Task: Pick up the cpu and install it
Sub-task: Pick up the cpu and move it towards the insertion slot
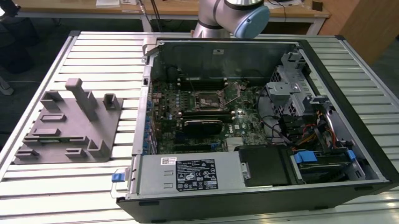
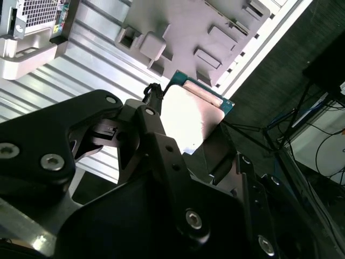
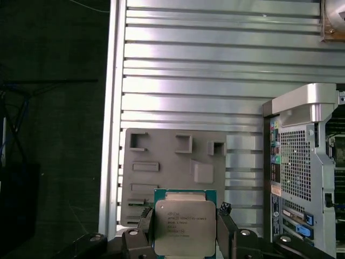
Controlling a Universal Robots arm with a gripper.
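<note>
The end effector is clamped on the cpu; pickup looks done. Installing needs square alignment over the socket, centre of the exterior view.

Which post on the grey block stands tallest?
The slim post near the block's middle in the exterior view: it rises well above the squat ones around it.

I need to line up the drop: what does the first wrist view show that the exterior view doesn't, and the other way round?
First wrist view: the cpu clamped in the gripper, with the grey block below it. Exterior view: the inside of the open case, with the motherboard and its socket. Both: the grey block, the case and the slatted table.
</note>
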